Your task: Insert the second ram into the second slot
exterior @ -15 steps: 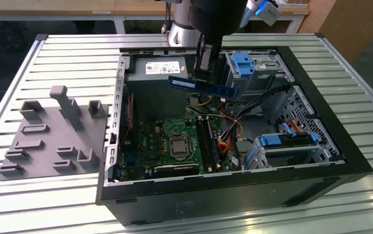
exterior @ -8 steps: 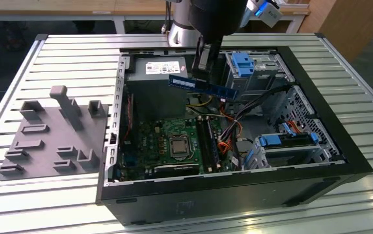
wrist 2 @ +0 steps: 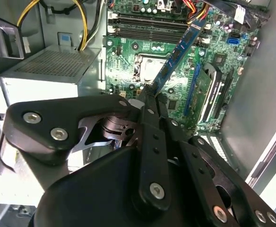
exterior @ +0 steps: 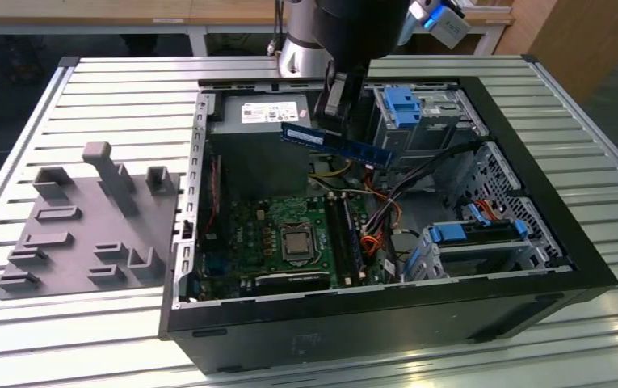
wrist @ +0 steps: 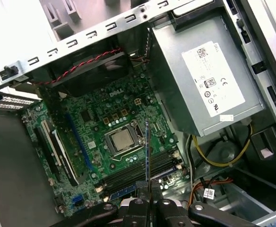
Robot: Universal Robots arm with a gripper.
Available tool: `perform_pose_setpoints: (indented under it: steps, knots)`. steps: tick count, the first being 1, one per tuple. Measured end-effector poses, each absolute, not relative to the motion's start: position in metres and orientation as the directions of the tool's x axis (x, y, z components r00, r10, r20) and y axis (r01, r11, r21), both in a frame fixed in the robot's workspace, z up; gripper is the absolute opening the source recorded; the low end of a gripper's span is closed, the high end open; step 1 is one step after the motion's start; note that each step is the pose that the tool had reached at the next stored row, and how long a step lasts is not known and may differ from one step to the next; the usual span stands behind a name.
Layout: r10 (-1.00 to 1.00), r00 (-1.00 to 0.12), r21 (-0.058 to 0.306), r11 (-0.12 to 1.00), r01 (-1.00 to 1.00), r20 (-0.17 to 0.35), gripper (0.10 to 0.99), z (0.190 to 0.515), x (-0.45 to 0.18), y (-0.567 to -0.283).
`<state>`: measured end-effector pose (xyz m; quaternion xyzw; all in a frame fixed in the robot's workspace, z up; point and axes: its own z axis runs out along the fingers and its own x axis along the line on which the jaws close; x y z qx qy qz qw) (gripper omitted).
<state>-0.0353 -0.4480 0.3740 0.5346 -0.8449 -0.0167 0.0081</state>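
Second ram held aloft over the open case

We saw the arm (exterior: 341,32) reaching down from above the computer case (exterior: 567,242), wrist aimed at the motherboard (exterior: 287,234). The gripper (exterior: 334,121) had its fingers (wrist 2: 152,137) clamped on the second ram (exterior: 336,144). The blue stick hung slightly tilted, up in the air and clear of the memory slots (exterior: 343,230), beside the power supply (exterior: 260,113).

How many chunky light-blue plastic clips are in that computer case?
2: one clip on the far drive cage, another clip on the near cage, at the exterior view's right. More may be hidden.
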Motion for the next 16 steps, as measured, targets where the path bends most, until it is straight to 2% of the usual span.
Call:
perform_pose_setpoints:
  steps: [16]
  knots:
    - [-0.847, -0.531, 0.037, 0.530, -0.847, -0.004, 0.133, 0.3738, -0.0353, -0.4480]
